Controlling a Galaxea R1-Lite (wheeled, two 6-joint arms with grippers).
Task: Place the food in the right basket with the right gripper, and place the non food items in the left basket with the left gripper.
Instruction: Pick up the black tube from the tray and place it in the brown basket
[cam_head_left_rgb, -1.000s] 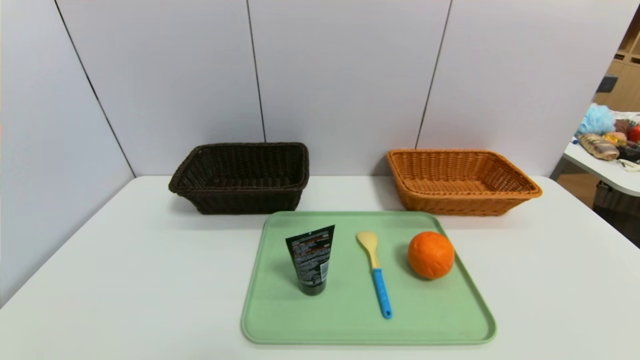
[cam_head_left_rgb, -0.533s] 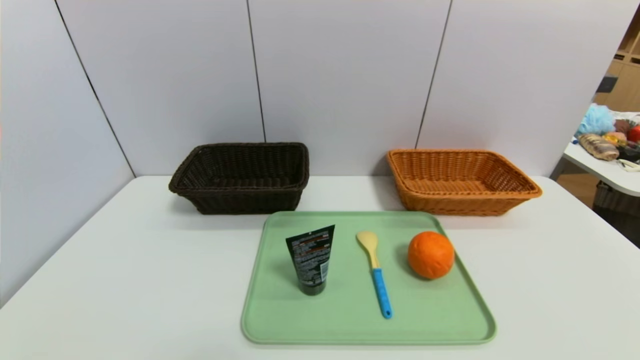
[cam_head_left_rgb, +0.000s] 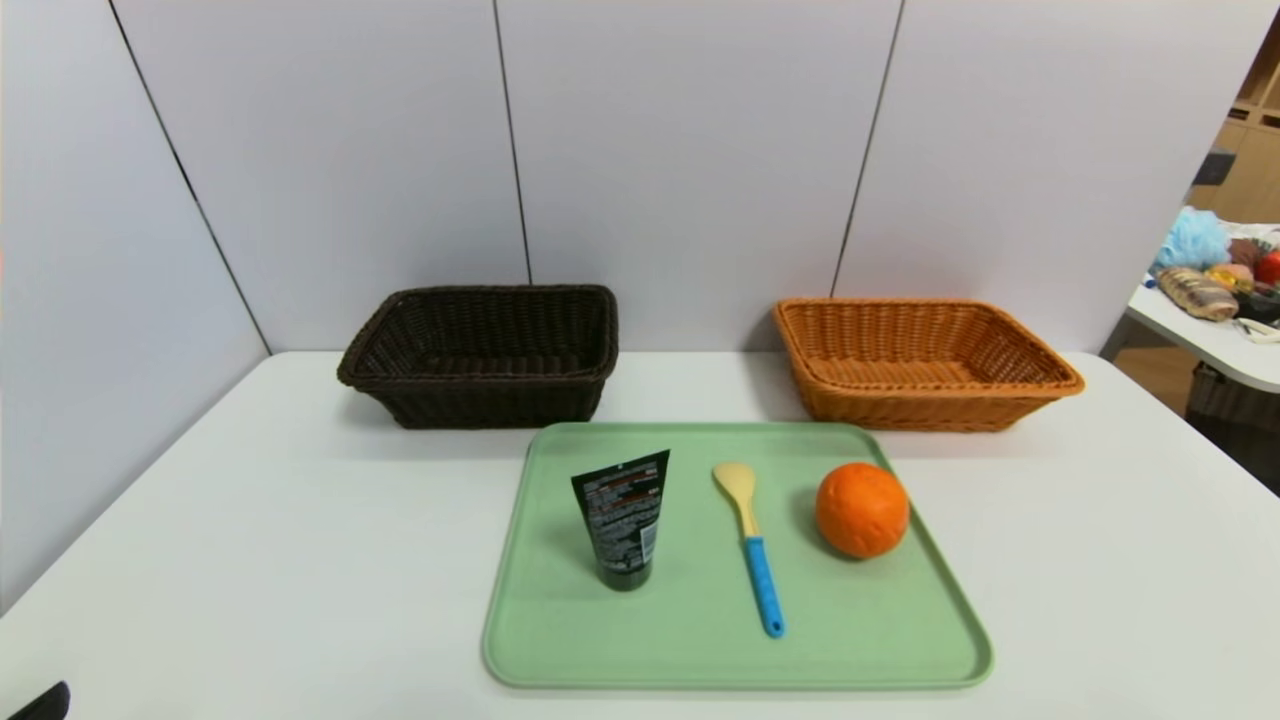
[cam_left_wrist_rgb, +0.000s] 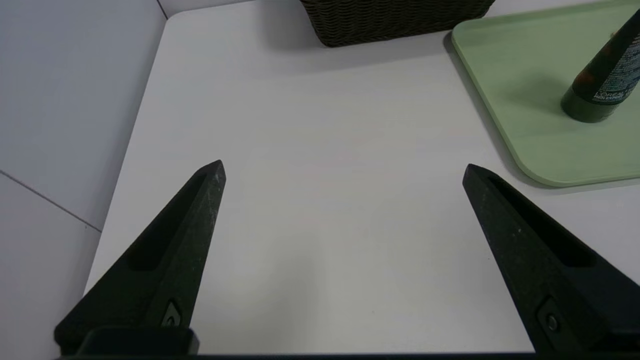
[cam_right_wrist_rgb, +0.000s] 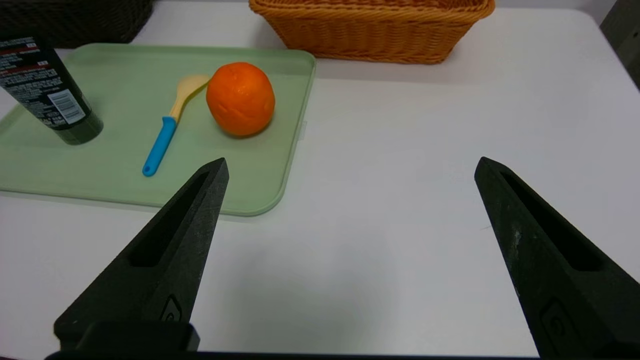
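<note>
Orange fruit (cam_right_wrist_rgb: 240, 98), squeeze tube (cam_head_left_rgb: 622, 518) and spoon (cam_head_left_rgb: 751, 545): three lots awaiting sorting, none yet taken up.

Right tool (cam_right_wrist_rgb: 350, 167): we find its jaws spread wide and holding nothing, hanging over bare bench (cam_head_left_rgb: 250, 540) just off the tray's right edge, the fruit ahead of it and well apart. Left tool (cam_left_wrist_rgb: 342, 167): likewise wide open and holding nothing, over bare bench to the left of the tray, the tube ahead and to its right.

Fruit: sits on the right part of the green tray (cam_head_left_rgb: 700, 650), nearest the orange-tan basket (cam_head_left_rgb: 925, 365). We judge it light to middling, firm, with a dimpled matte skin that should give fair grip; being round, it may roll if nudged. Hold: across its widest girth, jaws level with its middle.

Tube: stands upright on its cap on the left part of the tray, nearest the dark brown basket (cam_head_left_rgb: 480, 355). We judge it light, soft-walled, smooth and easily tipped. Hold: low on the body near the cap, across the flat faces.

Spoon: lies flat between tube and fruit, bowl toward the baskets. We judge it very light and stiff, though low-lying. Hold: across the blue handle (cam_head_left_rgb: 765, 590).
</note>
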